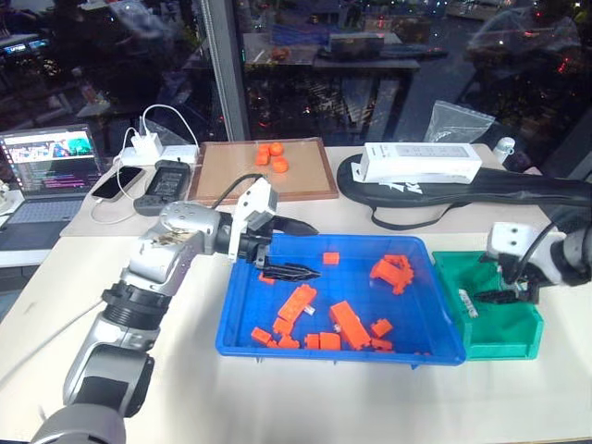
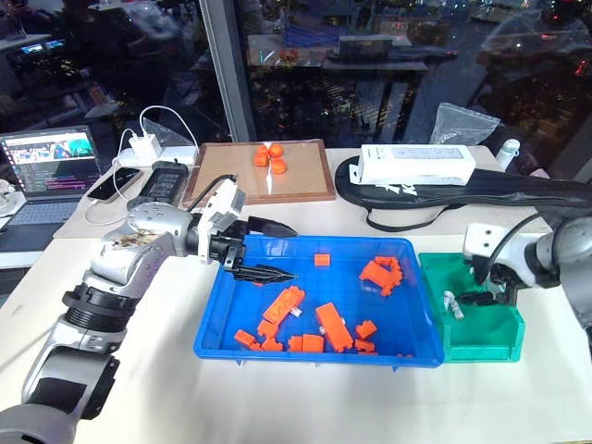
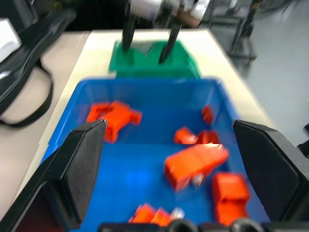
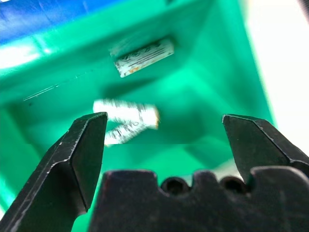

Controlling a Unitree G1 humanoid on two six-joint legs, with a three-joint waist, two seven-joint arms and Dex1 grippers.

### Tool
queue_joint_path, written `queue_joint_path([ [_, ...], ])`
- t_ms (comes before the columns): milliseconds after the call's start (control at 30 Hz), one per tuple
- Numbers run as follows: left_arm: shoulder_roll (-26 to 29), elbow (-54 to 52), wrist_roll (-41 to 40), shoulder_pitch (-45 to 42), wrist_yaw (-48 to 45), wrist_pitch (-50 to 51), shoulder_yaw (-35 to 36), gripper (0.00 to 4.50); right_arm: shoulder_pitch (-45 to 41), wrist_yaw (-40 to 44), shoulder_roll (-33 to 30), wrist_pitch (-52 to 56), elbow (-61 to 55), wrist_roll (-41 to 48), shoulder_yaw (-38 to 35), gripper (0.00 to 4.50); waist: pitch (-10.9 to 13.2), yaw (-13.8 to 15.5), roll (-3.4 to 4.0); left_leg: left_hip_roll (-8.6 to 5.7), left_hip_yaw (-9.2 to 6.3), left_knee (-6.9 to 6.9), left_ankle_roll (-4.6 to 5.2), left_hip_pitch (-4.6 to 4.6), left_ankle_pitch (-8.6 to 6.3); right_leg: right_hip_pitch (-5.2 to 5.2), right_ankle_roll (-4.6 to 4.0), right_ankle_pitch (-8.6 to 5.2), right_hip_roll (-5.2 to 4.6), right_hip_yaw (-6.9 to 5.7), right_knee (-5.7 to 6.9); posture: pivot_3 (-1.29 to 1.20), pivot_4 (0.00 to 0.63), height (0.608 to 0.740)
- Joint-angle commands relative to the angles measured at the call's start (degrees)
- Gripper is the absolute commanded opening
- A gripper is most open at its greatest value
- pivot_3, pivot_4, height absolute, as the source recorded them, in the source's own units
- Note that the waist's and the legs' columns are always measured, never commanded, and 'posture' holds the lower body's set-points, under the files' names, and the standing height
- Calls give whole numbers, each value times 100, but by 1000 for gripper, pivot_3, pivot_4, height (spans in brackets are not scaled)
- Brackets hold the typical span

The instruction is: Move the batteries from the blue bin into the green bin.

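Left arm reaching in from the left, left gripper pointing rightward, fingers spread, holding nothing, right gripper angled downward, fingers wide apart and empty

I see a wooden tray holding oranges, a laptop, a white box on a black bag.

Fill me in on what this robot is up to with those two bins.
It is sorting batteries out of the blue bin into the green bin. The right gripper hangs open over the green bin, where batteries already lie on the bottom. The left gripper is open over the blue bin, among orange bricks; at least one more battery seems to lie there.
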Motion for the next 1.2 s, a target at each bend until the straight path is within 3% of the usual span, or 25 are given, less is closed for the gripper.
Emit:
queue_joint_path([
  [33, 325, -48, 43, 135, -117, -86, 207, 4500, -734, 387, 199, 1141, -1265, 717, -89, 4448, 1, -48, 2, 1, -1, 0, 0, 0, 0, -2, 0, 0, 0, 2, 1, 0, 150, 740],
  [167, 502, -136, 29, 270, -99, -60, 256, 4500, -773, 349, 750, 1866, -2214, 1063, 339, 4448, 4, -22, -14, 14, -20, -5, -1, 6, -1, 3, -13, -5, 13, -10, 4, 0, 150, 740],
  [433, 560, -492, -97, 430, 58, 158, 322, 4500, -308, -988, 2004, 2224, -2837, 777, 942, 4448, 3, 128, -15, 4, -13, 15, -4, -56, -2, -46, -3, -1, -9, -13, 8, 0, 150, 740],
  [533, 658, -573, -57, 527, 50, 195, 282, 4500, -311, -1483, 2423, 3457, -3075, 1035, 950, 4448, 2, 130, -16, 1, -12, 22, -4, -72, -1, -71, -3, 2, -2, -9, 21, 0, 150, 740],
  [700, 586, -532, -6, 528, 149, 91, 271, 4500, -94, -2363, 2893, 4268, -3381, 914, 1186, 4448, -1, 132, -19, 8, -12, 21, -6, -70, 1, -74, -12, 4, 10, -12, 33, 0, 150, 740],
  [1100, 591, -659, -31, 537, 140, 167, 169, 4500, 322, -2977, 2805, 5109, -3490, 1235, 1393, 4448, -2, 101, -21, 6, -11, 19, -5, -71, 1, -76, -13, 4, 12, -12, 33, 0, 150, 740],
  [1133, 595, -666, -33, 538, 129, 170, 167, 4500, 315, -3004, 2828, 5164, -3498, 1287, 1364, 3942, -2, 97, -21, 6, -12, 19, -5, -71, 1, -75, -13, 4, 13, -12, 32, 0, 150, 740],
  [1200, 594, -669, -31, 534, 125, 178, 170, 4500, 270, -3042, 2812, 5216, -3527, 1365, 1347, 3392, -2, 82, -21, 6, -12, 18, -5, -71, 1, -75, -13, 4, 13, -12, 32, 0, 150, 740],
])
